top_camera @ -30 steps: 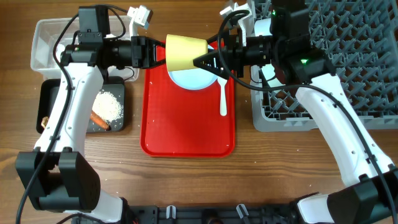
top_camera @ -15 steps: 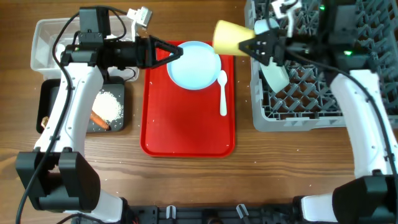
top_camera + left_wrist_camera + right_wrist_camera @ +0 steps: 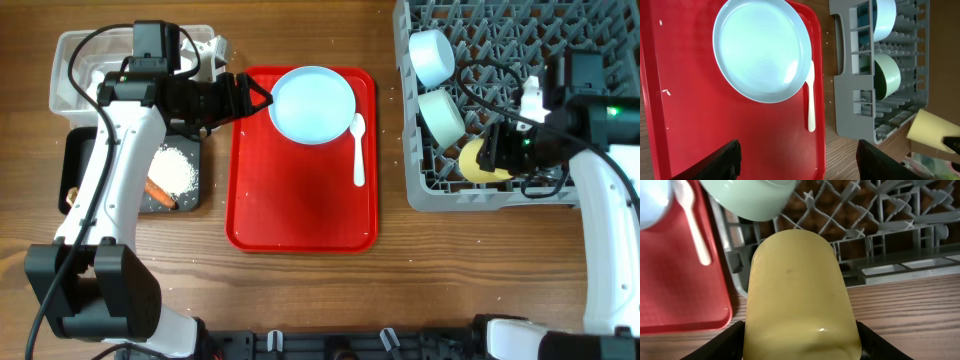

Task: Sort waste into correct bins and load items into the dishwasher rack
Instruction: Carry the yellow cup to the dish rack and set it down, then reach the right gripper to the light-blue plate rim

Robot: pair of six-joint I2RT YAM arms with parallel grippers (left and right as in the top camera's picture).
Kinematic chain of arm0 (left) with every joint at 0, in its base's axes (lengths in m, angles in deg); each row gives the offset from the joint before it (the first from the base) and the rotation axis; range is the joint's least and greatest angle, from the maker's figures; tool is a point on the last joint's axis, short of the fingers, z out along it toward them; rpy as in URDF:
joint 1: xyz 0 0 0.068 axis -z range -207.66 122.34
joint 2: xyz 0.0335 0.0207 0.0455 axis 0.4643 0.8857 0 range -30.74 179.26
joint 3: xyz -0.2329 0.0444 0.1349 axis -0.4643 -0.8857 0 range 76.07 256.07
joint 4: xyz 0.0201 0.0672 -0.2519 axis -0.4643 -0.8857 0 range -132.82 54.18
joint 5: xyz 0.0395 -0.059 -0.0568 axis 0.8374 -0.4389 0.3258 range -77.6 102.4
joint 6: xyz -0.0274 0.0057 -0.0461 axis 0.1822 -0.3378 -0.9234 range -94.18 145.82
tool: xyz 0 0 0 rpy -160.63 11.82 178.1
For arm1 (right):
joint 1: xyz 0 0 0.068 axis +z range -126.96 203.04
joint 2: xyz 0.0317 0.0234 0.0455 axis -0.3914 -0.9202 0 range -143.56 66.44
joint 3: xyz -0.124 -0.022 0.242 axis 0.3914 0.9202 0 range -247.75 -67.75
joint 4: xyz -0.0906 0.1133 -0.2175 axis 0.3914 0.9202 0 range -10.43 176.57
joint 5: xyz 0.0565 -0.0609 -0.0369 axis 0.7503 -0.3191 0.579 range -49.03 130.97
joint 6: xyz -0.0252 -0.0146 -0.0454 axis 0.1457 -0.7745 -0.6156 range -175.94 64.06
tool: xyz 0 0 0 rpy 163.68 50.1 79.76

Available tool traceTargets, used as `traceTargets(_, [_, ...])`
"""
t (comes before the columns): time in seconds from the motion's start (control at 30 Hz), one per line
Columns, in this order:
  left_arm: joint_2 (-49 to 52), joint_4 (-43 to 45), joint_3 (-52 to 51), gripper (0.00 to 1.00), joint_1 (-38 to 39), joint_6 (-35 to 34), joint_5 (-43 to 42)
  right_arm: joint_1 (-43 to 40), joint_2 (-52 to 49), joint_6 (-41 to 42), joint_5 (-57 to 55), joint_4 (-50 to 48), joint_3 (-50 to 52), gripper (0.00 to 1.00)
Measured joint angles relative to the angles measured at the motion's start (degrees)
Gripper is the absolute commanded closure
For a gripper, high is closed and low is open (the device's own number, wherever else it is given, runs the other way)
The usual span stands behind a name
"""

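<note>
My right gripper (image 3: 488,158) is shut on the yellow cup (image 3: 475,161), which lies tilted over the front rows of the grey dishwasher rack (image 3: 560,60). In the right wrist view the cup (image 3: 799,292) fills the gap between both fingers (image 3: 722,345). A light blue bowl and a pale green bowl stand on edge in the rack's left column. The light blue plate (image 3: 312,104) and white spoon (image 3: 359,150) lie on the red tray (image 3: 300,210). My left gripper (image 3: 262,97) hangs open and empty at the tray's left edge, beside the plate (image 3: 762,50).
A clear tub (image 3: 80,70) stands at the back left. In front of it, the black tray (image 3: 80,150) holds white rice (image 3: 175,168), an orange carrot (image 3: 160,193) and a small brown lump (image 3: 70,195). The rack's front wall (image 3: 865,272) lies just under the cup.
The left gripper let go of the yellow cup, opened and drew back left. The right gripper carried the cup from above the tray to the rack's front rows.
</note>
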Motion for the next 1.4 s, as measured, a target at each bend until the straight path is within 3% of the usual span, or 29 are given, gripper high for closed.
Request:
traceTargets(0.33, [0.0,0.0,0.0,0.27,0.0,0.0,0.3,0.0,-5.2,2.7,-4.5,-3.2,0.0,0.41])
traceTargets(0.5, [0.0,0.0,0.0,0.27,0.0,0.0,0.3,0.0,-9.2,2.7,-4.5,-3.4,0.0,0.35])
traceTargets(0.63, [0.0,0.0,0.0,0.27,0.0,0.0,0.3,0.0,-9.6,2.4,-4.4,-4.1,0.0,0.07])
traceTargets(0.97, [0.0,-0.4,0.0,0.27,0.0,0.0,0.3,0.0,-9.6,1.1,1.7,-6.4,-0.6,0.06])
traceTargets(1.1, [0.0,-0.5,0.0,0.23,0.5,0.0,2.3,3.5,-9.8,-0.6,7.2,-6.8,-8.0,0.07])
traceTargets(1.23, [0.0,-0.8,0.0,0.22,5.2,0.2,10.8,12.2,-9.8,4.1,9.0,-17.3,-10.3,0.09])
traceTargets(1.3, [0.0,-1.2,0.0,0.08,7.6,0.2,16.4,16.3,-10.5,8.7,9.2,-25.5,-10.4,0.10])
traceTargets(1.4, [0.0,-2.0,0.0,0.07,7.4,-3.8,25.2,19.9,-14.8,15.9,9.3,-38.9,-10.7,0.14])
